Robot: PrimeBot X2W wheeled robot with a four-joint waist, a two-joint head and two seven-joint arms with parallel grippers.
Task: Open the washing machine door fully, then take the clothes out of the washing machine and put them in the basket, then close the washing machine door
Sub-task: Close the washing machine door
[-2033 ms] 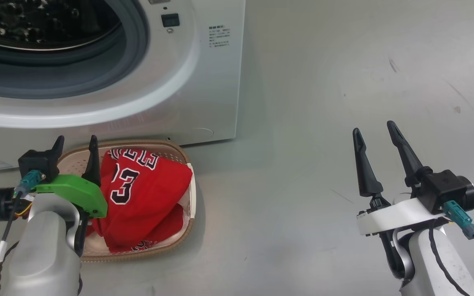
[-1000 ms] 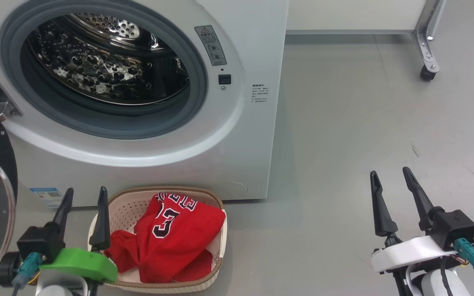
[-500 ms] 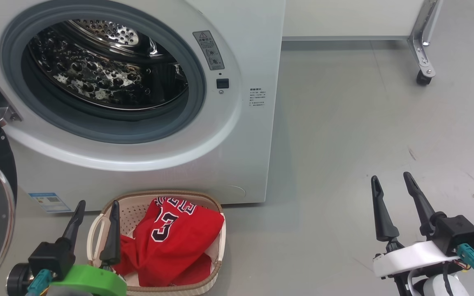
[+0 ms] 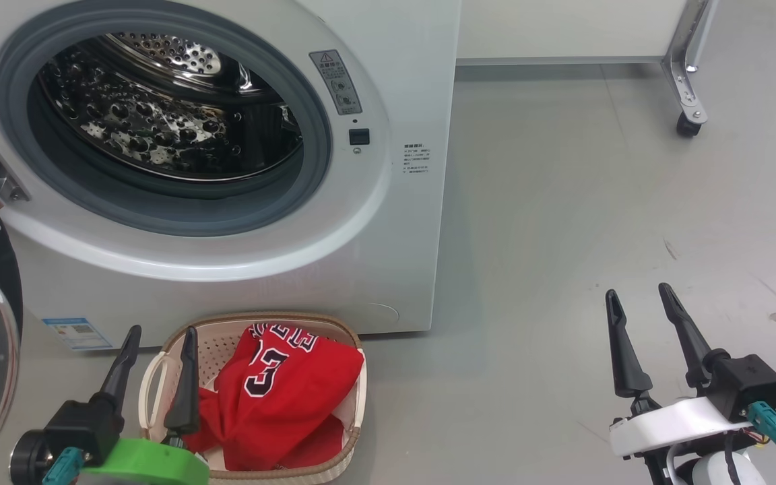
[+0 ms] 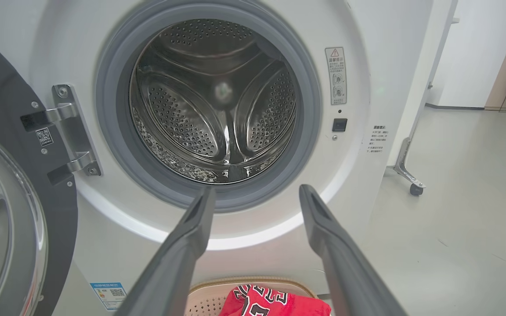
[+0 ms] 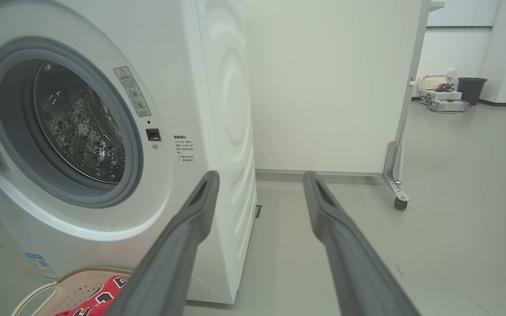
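Left hand [image 4: 163, 329] wears green bracket [image 4: 139, 465], right hand [image 4: 637, 289] white.

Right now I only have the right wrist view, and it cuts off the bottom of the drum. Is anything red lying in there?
Observer: No. The left wrist view looks straight in, and the drum is bare steel down to its front lip.
Operator: Where is the door standing?
Observer: The washing machine door is swung wide open on its hinge, on the robot's left of the opening.
Operator: Is the left claw carrying anything?
Observer: No. In the head view the left claw is open with nothing between its fingers, at the left end of the basket.
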